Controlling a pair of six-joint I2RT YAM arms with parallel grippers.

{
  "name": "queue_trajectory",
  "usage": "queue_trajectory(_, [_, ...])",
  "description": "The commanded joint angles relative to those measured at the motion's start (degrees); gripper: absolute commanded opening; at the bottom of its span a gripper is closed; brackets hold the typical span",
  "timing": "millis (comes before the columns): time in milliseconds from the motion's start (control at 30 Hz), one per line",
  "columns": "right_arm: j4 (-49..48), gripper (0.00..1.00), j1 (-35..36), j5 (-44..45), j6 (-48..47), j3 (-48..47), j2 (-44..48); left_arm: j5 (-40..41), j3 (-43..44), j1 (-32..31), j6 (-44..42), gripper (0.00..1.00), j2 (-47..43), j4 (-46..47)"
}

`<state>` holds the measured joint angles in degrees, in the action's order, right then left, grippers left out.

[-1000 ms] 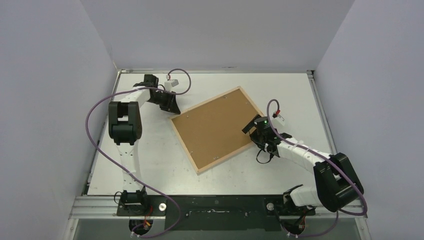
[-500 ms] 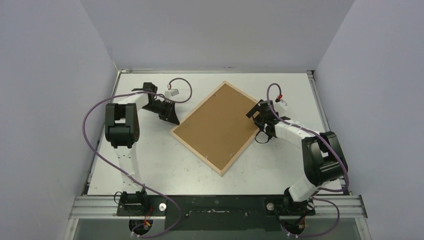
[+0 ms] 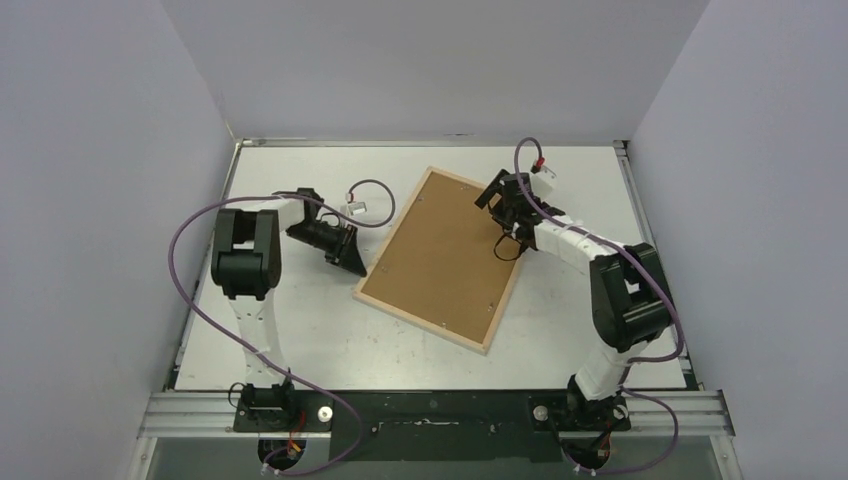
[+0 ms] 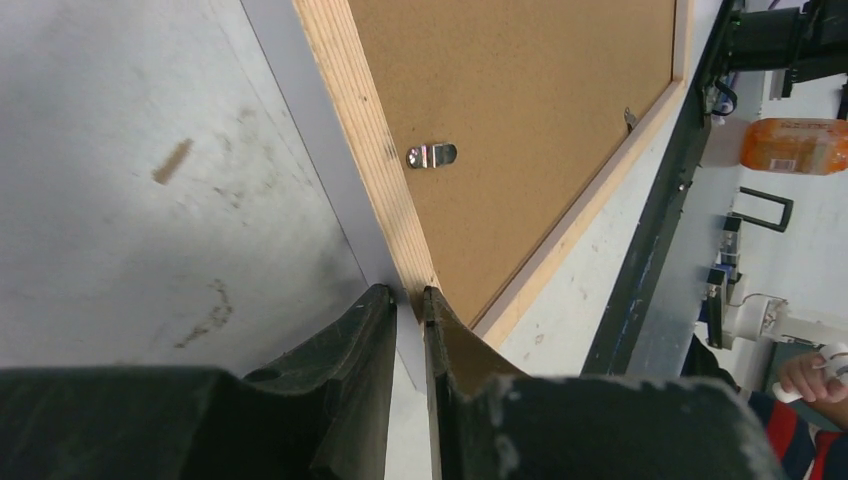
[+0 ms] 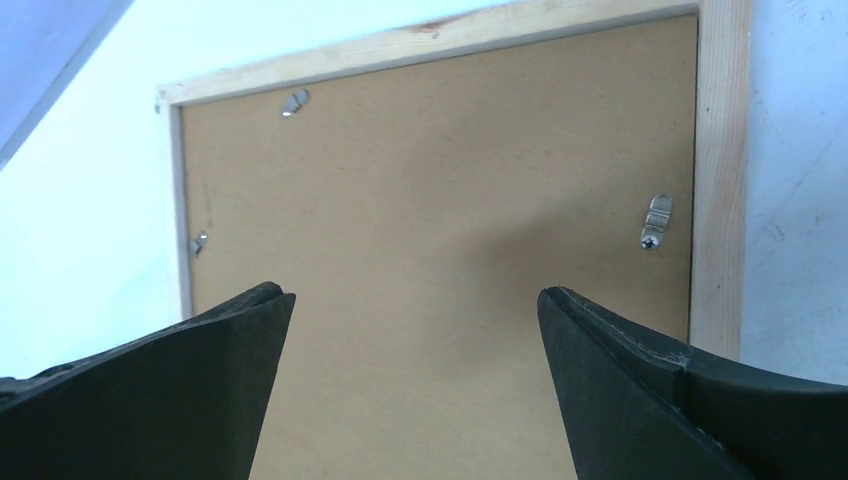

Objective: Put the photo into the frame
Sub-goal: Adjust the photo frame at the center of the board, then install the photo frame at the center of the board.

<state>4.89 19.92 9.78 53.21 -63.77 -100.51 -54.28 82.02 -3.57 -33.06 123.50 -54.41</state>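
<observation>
While the left pincer (image 4: 408, 300) nips the frame (image 4: 360, 130) corner, the right pincer (image 5: 415, 300) gapes above clipped-in backing (image 5: 430, 230): barely begun, photo unseen.

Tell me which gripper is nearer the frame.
Left gripper: it pinches the frame's corner. Right gripper hangs open over the backing near the opposite side.

Left claw (image 4: 408, 296) pinched, right claw (image 5: 412, 296) spread wide.
</observation>
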Motion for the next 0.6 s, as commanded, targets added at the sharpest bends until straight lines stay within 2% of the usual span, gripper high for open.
queue_trajectory(0, [-1.2, 0.99, 3.0, 5.2, -3.2, -1.3, 7.1, -3.2, -4.1, -0.1, 0.9, 0.15, -5.6, 1.9])
queue_trajectory(100, [-6.0, 0.97, 6.8, -0.4, -4.6, 0.4, 7.9, -3.3, -6.6, -0.2, 4.9, 0.15, -7.6, 6.1])
queue_trajectory(333, [-23.4, 0.88, 10.4, -23.9, -4.4, 8.3, 4.0, -3.0, -15.0, 0.3, 17.8, 0.15, -13.0, 21.2])
queue_trajectory(467, [-24.3, 0.87, 13.4, -30.8, -6.5, 6.2, 0.3, -2.3, -18.1, 0.2, 22.8, 0.15, -15.0, 26.9])
queue_trajectory(567, [-25.5, 0.89, 15.0, -34.1, -7.6, 4.9, -2.1, -2.3, -18.2, 0.2, 23.8, 0.15, -14.4, 26.8])
